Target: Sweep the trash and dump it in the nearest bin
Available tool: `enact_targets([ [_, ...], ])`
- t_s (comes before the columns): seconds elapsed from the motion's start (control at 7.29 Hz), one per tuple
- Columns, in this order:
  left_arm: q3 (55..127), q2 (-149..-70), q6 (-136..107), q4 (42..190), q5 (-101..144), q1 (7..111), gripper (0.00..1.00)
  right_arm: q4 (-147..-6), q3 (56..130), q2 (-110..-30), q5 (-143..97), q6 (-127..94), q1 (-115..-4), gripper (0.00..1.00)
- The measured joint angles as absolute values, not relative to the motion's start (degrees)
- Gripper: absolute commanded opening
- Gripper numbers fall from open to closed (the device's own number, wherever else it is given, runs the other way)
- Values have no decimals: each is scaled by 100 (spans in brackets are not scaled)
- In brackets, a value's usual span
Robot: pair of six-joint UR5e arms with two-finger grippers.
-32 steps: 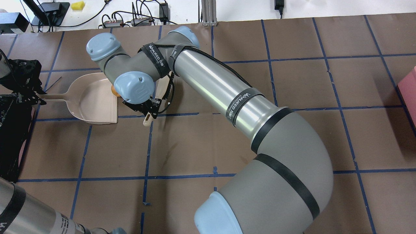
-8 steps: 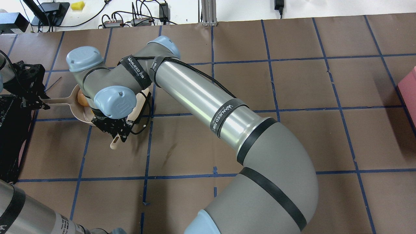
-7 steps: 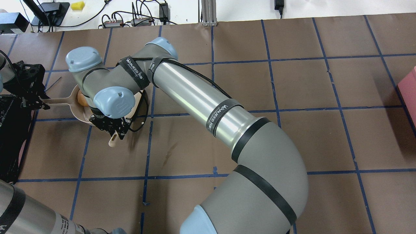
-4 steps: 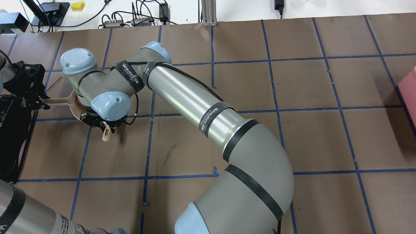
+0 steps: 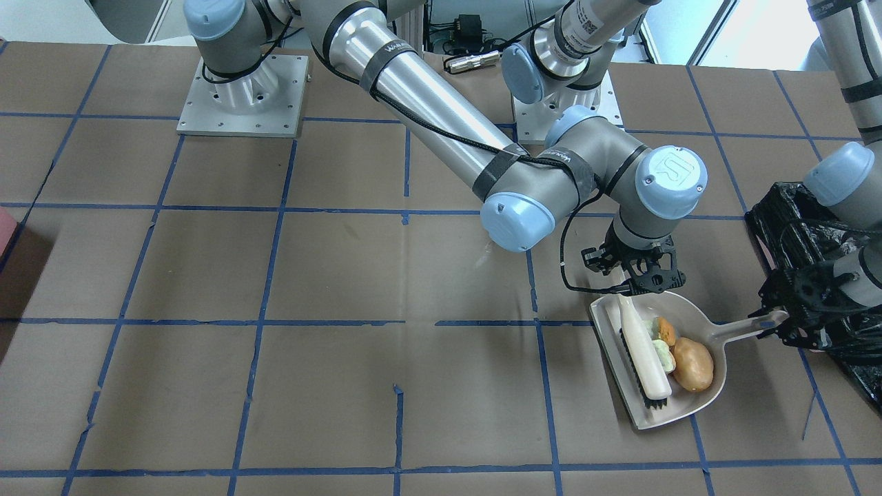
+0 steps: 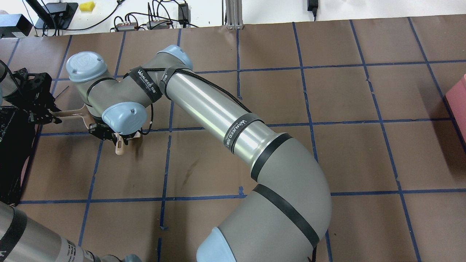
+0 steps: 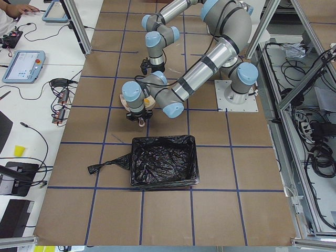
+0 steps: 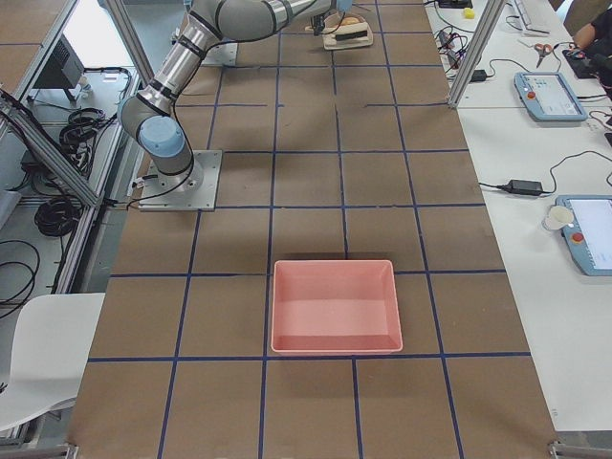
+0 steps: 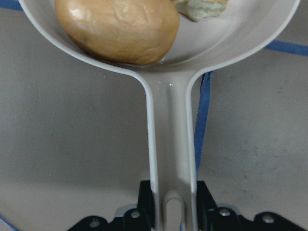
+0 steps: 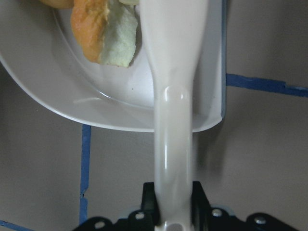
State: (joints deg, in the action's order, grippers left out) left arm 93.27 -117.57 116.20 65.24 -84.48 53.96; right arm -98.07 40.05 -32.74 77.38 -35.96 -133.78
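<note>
The trash lies in a beige dustpan (image 5: 713,386): a brown potato-like lump (image 5: 692,363), an orange chunk (image 5: 666,325) and a pale chunk (image 5: 663,356). My left gripper (image 5: 785,320) is shut on the dustpan handle (image 9: 171,144); the lump (image 9: 118,29) sits just past the handle. My right gripper (image 5: 637,274) is shut on the handle (image 10: 173,120) of a white brush (image 5: 644,351), which lies across the pan mouth beside the chunks (image 10: 103,29). The black-bagged bin (image 7: 164,161) stands right behind my left gripper (image 6: 36,109). In the overhead view my right wrist hides the pan.
A pink bin without a bag (image 8: 335,306) stands far off at the table's other end. The brown table has blue tape lines (image 5: 275,207). The arm bases (image 5: 241,89) stand at the robot's edge. Cables and power strips (image 6: 145,22) lie beyond the far edge.
My right gripper has swept the brush toward my left gripper, into the dustpan, pushing the trash in. The left gripper and dustpan handle have barely moved.
</note>
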Motion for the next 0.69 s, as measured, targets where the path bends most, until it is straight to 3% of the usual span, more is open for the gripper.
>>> enact_targets([
  [0.41, 9358, -11728, 11583, 6770, -8085, 5258, 2, -8925, 4631, -4200, 8005, -3577, -12835, 5],
  [0.69, 9283, -11581, 11377, 7200, -7982, 5142, 2, -8629, 5761, -5267, 8120, -3581, -12405, 4],
])
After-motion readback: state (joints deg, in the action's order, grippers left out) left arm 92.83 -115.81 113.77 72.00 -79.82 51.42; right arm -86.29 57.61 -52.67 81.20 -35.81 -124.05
